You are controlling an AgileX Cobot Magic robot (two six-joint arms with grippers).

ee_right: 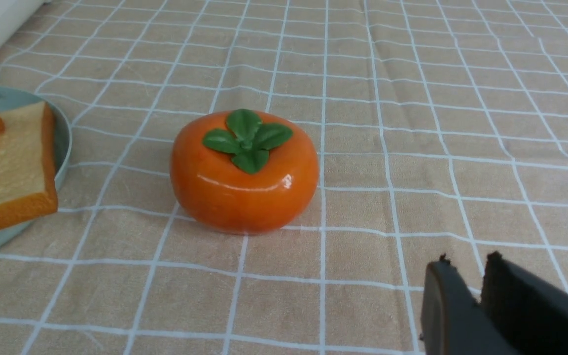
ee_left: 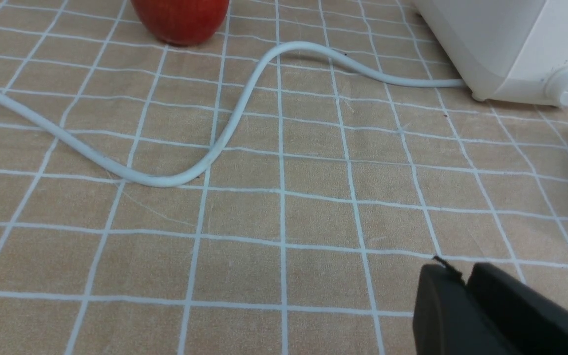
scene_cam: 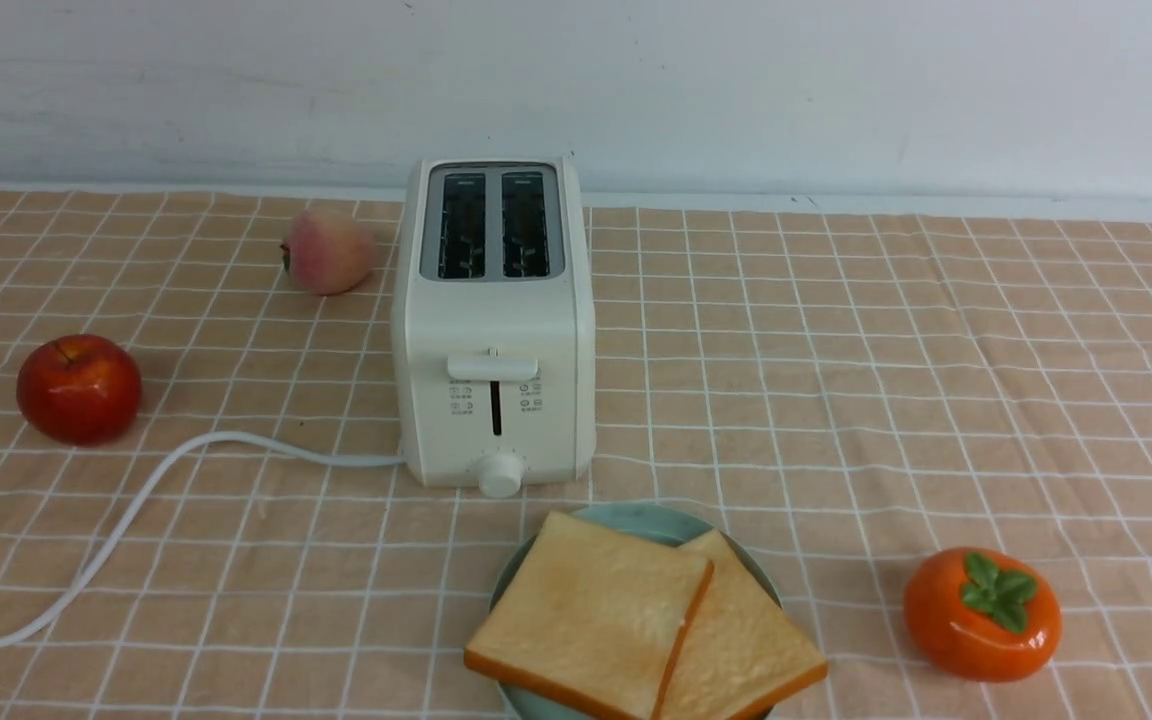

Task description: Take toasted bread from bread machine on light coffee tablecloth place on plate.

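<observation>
Only the front view shows the toaster [scene_cam: 493, 320] whole, both slots dark and without bread, and the two toast slices [scene_cam: 636, 620] overlapping on the plate [scene_cam: 636, 518] just before it. No arm shows there. The left wrist view adds the left gripper [ee_left: 464, 276], jaws nearly together and holding nothing, over bare cloth [ee_left: 284, 207]; the cord [ee_left: 205, 153] and apple [ee_left: 180, 19] lie beyond its tips, the plate rim off to one side. The right wrist view shows the right gripper [ee_right: 466, 266], jaws narrowly parted on nothing, with the persimmon [ee_right: 244, 172] between it and the toast. Both wrist views cut the plate and toaster at the edge. The peach [scene_cam: 328, 250] appears only in front.
</observation>
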